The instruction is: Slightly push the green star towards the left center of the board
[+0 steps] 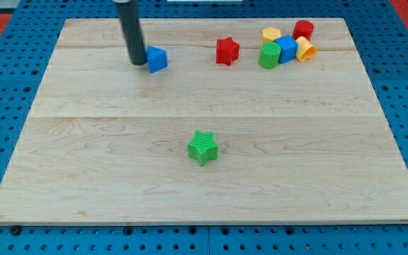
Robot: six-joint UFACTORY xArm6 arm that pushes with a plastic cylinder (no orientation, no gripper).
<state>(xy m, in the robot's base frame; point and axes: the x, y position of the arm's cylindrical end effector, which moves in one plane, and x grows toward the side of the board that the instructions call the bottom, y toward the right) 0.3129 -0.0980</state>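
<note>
The green star (202, 147) lies on the wooden board (83, 163) a little below the middle. My tip (137, 62) is near the view's top left, touching or almost touching the left side of a blue block (157, 59). The tip is far up and to the left of the green star.
A red star (227, 51) lies at the top centre. A cluster at the top right holds a green block (269, 55), a blue cube (286, 49), a yellow block (271, 33), a red block (303, 30) and another yellow block (306, 49). A blue pegboard surrounds the board.
</note>
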